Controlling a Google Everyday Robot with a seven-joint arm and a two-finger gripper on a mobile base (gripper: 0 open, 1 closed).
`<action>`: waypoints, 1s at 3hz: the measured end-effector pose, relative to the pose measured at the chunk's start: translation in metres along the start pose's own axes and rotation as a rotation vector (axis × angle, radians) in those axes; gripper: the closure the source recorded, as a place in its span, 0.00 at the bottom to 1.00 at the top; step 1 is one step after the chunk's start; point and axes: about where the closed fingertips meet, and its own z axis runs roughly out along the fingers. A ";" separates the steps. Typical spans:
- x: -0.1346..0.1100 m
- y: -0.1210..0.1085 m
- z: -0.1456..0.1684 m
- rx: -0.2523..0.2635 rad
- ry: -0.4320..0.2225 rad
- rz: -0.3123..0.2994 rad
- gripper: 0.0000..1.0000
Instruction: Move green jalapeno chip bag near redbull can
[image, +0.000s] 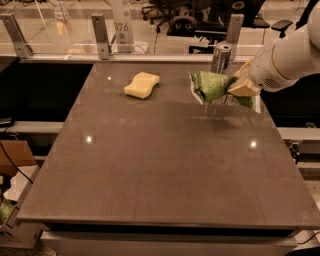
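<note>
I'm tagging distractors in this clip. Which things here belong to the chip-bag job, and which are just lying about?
Job: green jalapeno chip bag, gripped by the gripper at the far right of the table; redbull can, upright just behind the bag.
Lying about: yellow sponge, on the table left of the bag.

A single camera is looking down from above the near edge of the counter (165, 165), facing its far edge at middling range. The claw (239, 86), clamping the green jalapeno chip bag (210, 86), is sitting far right; most of the counter is lying to its left.
</note>
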 end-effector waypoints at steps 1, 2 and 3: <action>0.017 -0.015 0.011 0.026 0.009 -0.027 1.00; 0.028 -0.025 0.021 0.025 0.003 -0.073 0.84; 0.037 -0.034 0.034 0.018 0.009 -0.118 0.59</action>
